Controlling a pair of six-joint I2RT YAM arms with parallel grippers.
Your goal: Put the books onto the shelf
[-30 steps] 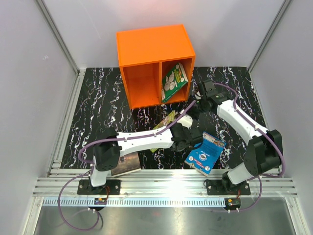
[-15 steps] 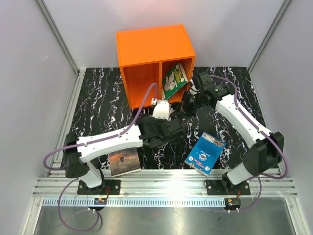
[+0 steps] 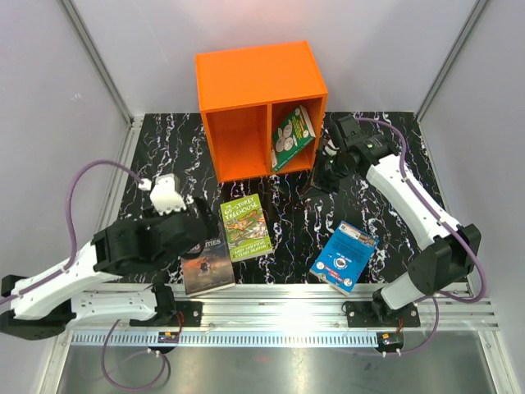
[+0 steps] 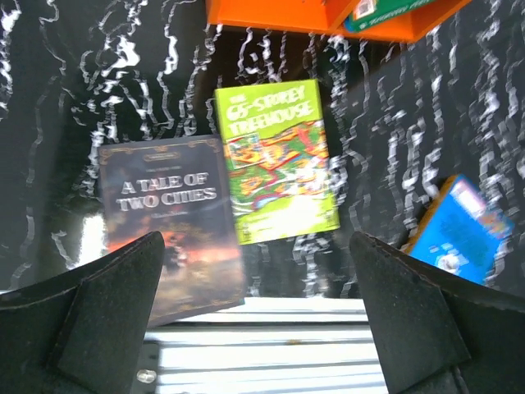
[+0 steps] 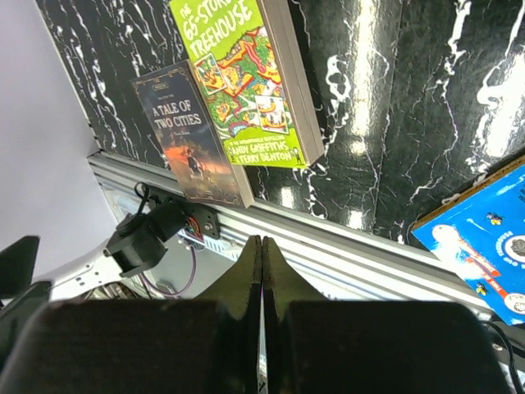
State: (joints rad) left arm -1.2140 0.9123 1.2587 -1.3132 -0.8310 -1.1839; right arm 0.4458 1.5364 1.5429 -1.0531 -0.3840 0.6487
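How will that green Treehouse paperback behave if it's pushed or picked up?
The Treehouse paperback lies flat, so it would probably slide, not tip, on the glossy table. Its thick page block suggests stiffness, though the cover might flop open.

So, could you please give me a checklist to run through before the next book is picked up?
1. Left gripper open and empty: ok.
2. Right gripper ready to grasp: not ok, it is shut on nothing.
3. Treehouse book lying flat on the table, nothing on it: ok.
4. Left compartment of the shelf free: ok.
5. Green book in the right compartment upright: not ok, it leans.
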